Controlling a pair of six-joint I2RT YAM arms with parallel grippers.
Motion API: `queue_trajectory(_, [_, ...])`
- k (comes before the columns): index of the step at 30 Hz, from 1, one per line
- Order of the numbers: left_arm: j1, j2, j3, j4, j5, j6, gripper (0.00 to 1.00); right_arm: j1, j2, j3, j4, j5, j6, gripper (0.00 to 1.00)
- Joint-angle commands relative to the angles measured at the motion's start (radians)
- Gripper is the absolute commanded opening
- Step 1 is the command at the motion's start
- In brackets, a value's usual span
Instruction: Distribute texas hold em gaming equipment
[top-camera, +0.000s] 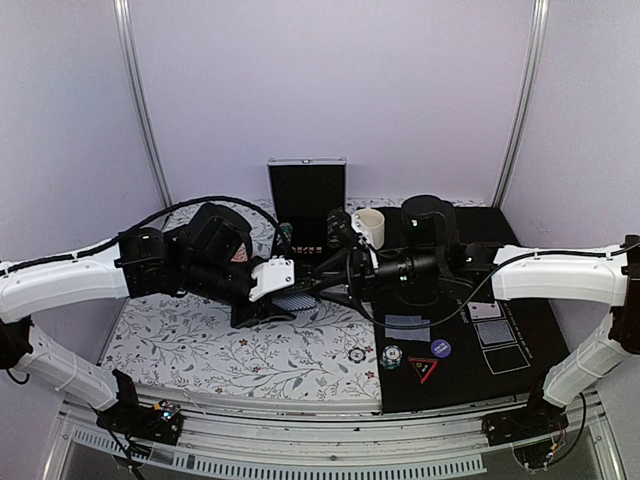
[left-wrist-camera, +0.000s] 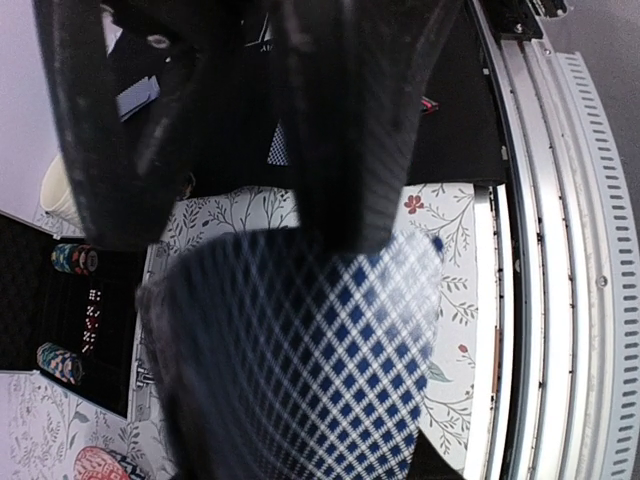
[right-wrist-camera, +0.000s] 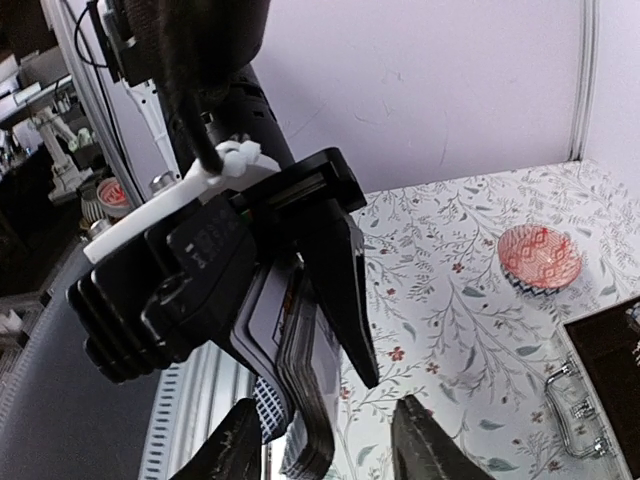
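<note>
My left gripper (top-camera: 280, 297) is shut on a deck of playing cards (left-wrist-camera: 340, 350) with blue-and-white diamond backs, held above the floral cloth at mid-table. In the right wrist view the deck (right-wrist-camera: 318, 400) hangs edge-on, one card (right-wrist-camera: 262, 415) sticking out. My right gripper (right-wrist-camera: 330, 445) is open, its fingertips on either side of the deck's lower end and apart from it. On the black mat (top-camera: 540, 330) lie face-down cards (top-camera: 407, 327), more cards (top-camera: 496, 333), a striped chip (top-camera: 391, 355), a purple disc (top-camera: 440, 348) and a triangle marker (top-camera: 422, 367). Another chip (top-camera: 357, 354) sits at the cloth's edge.
A cream cup (top-camera: 370, 226) and an open black case (top-camera: 306, 200) stand at the back. The case holds chip stacks (left-wrist-camera: 75, 258) and dice. A pink dish (right-wrist-camera: 540, 255) sits on the floral cloth (top-camera: 200, 340). A metal rail (left-wrist-camera: 540, 250) runs along the near table edge.
</note>
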Motion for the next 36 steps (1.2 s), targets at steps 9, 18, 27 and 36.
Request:
queue_trajectory(9, [0.009, 0.012, 0.017, -0.026, -0.009, -0.002, 0.37, -0.007, 0.036, -0.044, 0.144, -0.008, 0.376, 0.91])
queue_trajectory(18, [0.009, 0.004, 0.019, -0.026, -0.005, -0.005, 0.37, 0.014, 0.147, 0.002, 0.205, -0.032, 0.408, 0.81])
queue_trajectory(27, [0.010, -0.001, 0.017, -0.025, -0.019, 0.000, 0.54, 0.014, 0.194, 0.038, 0.218, -0.098, 0.466, 0.10])
queue_trajectory(36, [0.008, -0.031, -0.082, 0.095, -0.173, 0.068, 0.98, 0.015, 0.185, 0.078, 0.118, -0.085, 0.531, 0.02])
